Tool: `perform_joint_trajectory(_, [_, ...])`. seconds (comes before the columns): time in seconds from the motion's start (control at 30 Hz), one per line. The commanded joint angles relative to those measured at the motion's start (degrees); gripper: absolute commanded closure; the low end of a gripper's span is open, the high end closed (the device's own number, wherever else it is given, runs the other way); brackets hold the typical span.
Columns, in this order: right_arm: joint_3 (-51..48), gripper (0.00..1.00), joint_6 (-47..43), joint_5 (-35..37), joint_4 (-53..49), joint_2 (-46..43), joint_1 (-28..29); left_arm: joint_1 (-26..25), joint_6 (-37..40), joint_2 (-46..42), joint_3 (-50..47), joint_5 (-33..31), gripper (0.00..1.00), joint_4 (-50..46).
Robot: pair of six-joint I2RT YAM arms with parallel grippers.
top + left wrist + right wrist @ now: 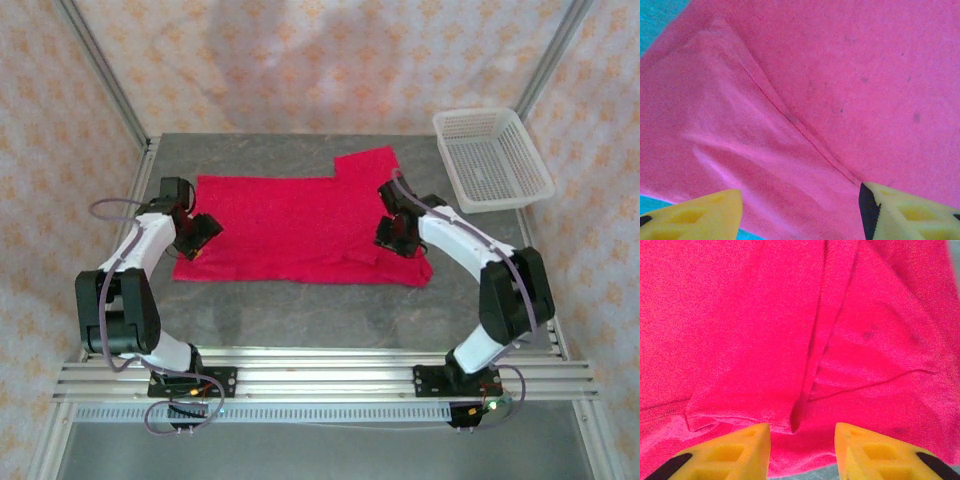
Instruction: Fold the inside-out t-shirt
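Item one, nearest: my left gripper (196, 234), jaws standing wide and empty, poised low over the garment's left end where a seam runs diagonally under the tips. Item two: my right gripper (392, 236), jaws parted, holding nothing, with a raised crease of cloth just beyond them. Item three: the inside-out t-shirt (290, 225), bright red, spread across the middle of the table (300, 312), one sleeve jutting toward the far side. Item four, farthest: a white basket (478, 114), apart from the cloth. Handling note, my judgement: pinch both ends through every layer, lift level together, and keep the span taut so the right-hand crease is not folded in.
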Motion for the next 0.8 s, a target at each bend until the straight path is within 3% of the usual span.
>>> perform_joint_trajectory(0.0, [1.35,0.57,2.29,-1.27,1.32,3.57,1.34,0.28,1.44,-0.48,0.34,-2.75,0.36,-3.51])
perform_joint_trajectory(0.13, [1.60,0.53,3.13,-1.63,2.69,5.62,2.54,0.29,1.38,0.00,-0.63,-2.07,0.36,-2.51])
perform_joint_trajectory(0.33, [1.90,0.55,4.14,-2.38,5.37,9.40,2.76,0.29,1.34,0.31,-1.28,-1.61,0.36,-1.67])
perform_joint_trajectory(0.4, [2.39,0.61,4.39,-2.23,6.14,10.81,2.73,0.30,1.51,0.38,-1.26,-1.69,0.36,-1.75])
perform_joint_trajectory(0.57, [5.26,0.99,4.33,-0.40,4.69,11.22,2.80,0.33,1.62,0.40,-1.26,-1.77,0.36,-1.83])
perform_joint_trajectory(0.77, [8.55,1.00,3.44,0.15,2.16,8.03,2.82,0.32,1.79,0.64,-1.04,-2.06,0.36,-1.76])
